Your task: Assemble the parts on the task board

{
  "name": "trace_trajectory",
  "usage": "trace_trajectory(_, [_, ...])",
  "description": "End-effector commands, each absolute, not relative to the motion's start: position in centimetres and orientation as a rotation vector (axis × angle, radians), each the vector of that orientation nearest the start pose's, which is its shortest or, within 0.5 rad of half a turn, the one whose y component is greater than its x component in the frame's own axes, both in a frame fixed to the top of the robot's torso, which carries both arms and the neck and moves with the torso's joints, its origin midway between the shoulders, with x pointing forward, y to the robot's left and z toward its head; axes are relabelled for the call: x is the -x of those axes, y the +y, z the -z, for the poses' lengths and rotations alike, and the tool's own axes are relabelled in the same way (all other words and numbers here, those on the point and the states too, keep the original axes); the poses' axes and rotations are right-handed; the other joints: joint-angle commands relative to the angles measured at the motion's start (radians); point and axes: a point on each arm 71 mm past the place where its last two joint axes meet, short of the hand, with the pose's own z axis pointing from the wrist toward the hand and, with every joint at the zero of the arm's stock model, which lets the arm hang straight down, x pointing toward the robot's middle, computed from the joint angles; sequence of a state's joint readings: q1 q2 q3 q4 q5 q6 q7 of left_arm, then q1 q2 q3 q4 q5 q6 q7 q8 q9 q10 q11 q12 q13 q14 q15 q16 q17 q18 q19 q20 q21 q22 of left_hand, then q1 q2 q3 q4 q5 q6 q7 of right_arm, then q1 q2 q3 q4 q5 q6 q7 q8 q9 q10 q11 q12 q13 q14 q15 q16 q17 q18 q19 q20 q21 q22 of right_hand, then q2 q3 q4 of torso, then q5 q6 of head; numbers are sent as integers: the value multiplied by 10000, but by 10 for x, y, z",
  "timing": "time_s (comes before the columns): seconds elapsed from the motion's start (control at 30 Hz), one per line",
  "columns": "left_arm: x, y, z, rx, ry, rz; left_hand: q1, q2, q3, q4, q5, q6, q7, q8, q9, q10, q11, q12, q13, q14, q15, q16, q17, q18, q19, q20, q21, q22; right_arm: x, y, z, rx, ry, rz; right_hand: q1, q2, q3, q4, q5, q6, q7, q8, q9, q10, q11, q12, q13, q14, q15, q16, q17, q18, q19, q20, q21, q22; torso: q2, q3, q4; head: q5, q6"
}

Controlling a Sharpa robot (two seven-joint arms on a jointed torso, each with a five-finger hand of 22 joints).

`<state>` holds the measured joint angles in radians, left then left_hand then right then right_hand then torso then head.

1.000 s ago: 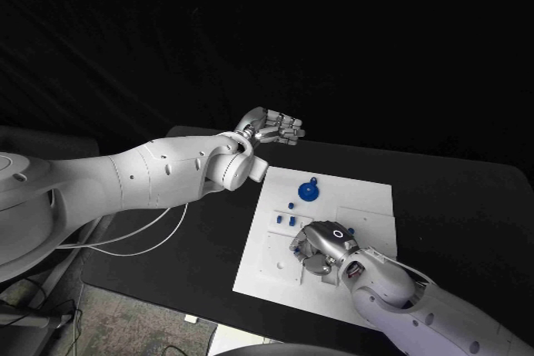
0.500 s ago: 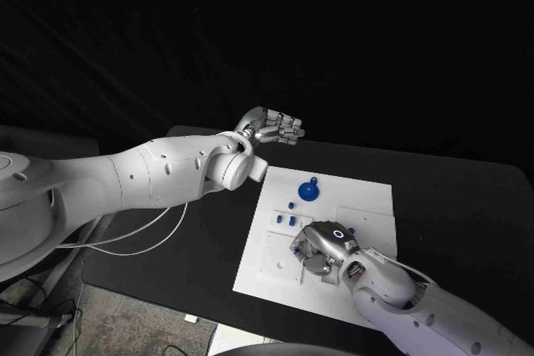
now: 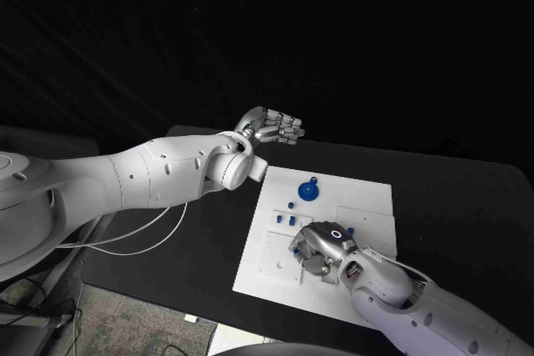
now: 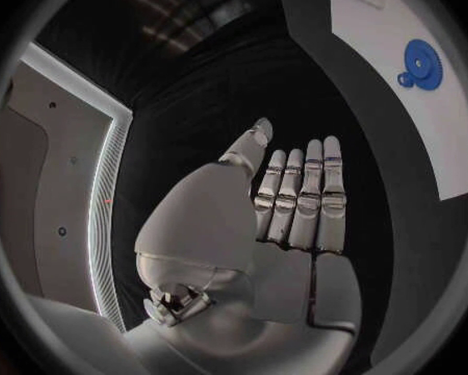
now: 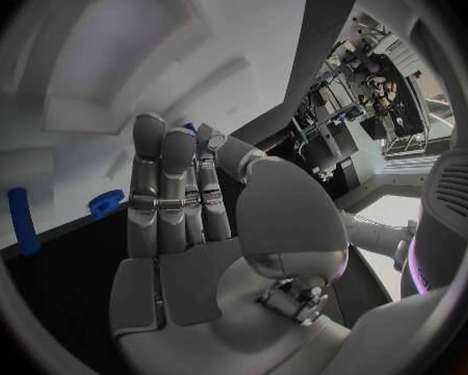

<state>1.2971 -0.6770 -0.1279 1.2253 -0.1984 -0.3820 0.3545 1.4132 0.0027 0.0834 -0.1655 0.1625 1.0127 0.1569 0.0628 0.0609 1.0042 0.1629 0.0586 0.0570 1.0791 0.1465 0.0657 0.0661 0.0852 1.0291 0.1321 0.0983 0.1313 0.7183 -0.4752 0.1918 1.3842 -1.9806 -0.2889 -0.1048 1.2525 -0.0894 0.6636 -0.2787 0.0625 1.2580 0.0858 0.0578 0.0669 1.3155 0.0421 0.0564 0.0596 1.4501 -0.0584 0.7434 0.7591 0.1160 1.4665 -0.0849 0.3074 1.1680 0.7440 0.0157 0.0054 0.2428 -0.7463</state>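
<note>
Assembly work is centred on the near half of the task board (image 3: 367, 198), the white plate lying on the black desk (image 3: 468, 201). The right hand (image 3: 319, 248) is lowered over the middle of the board, fingers pointed down among the small blue parts (image 3: 289, 218). In the right wrist view the fingers (image 5: 163, 183) are curled in, with the thumb closed against the fingertips, with a small blue piece (image 5: 191, 127) just visible behind the fingertips; whether it is pinched or merely touched cannot be told. A blue peg (image 5: 24, 221) and a short blue toothed piece (image 5: 106, 203) lie apart from the hand on the board's edge in that same view.

The left hand (image 3: 274, 129) is held raised beyond the far left corner of the board, well apart from it. Its fingers (image 4: 307, 196) are seen flat and side by side, with nothing in them.

A large blue gear (image 3: 309, 190) with a smaller one touching it is seated at the far part of the board.

The step in hand is judged to be the seating or picking of a small part under the right hand. For the next move, careful alignment of the piece with its recess would be needed, with gentle downward pressure, since a tilted part could jam or slip away.
</note>
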Motion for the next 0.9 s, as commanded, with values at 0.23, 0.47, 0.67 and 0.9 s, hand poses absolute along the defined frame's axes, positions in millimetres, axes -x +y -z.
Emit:
trace_trajectory(0.23, [-550,213,171,8556,14219,12867,38,71,50,-22,45,-63,12,-6,9,18,15,46,7,-72,25,-48,-14,102,-51,-14,29,16,-401,-51,330,4763,17385,-7520,-70,-24,-409,-11,706,-8,-17,60,12,39,-56,24,10,-51,6,74,-52,177,219,58,-104,75,3,-2,2,25,-32])
trace_trajectory(0.47, [-550,213,171,8559,14233,12861,40,81,53,-25,44,-87,16,-8,7,12,16,46,7,-79,26,-49,-14,103,-66,-10,37,37,-400,-51,330,4767,17374,-7522,-24,-63,-303,-24,714,-5,-14,50,6,52,-53,22,8,-56,3,87,-72,179,228,46,-123,144,6,2,6,77,-48])
trace_trajectory(0.67, [-550,213,171,8567,14250,12857,40,81,52,-25,44,-88,16,-8,7,11,16,45,7,-79,26,-49,-14,103,-66,-10,37,37,-401,-52,330,4681,17304,-7485,-42,-87,-311,-16,708,-118,14,52,1,-68,-18,21,7,-56,24,104,-79,197,234,67,-141,181,2,-2,4,69,-37])
trace_trajectory(0.9, [-550,213,171,8578,14265,12846,36,71,42,-22,37,-126,22,-8,7,-5,23,46,8,-97,35,-50,-15,101,-80,-4,33,43,-402,-54,330,4462,17233,-7557,-426,-464,-946,54,1114,-780,159,39,-33,-1081,251,39,-6,-104,210,89,-123,237,202,206,-299,94,3,-1,2,64,-42])
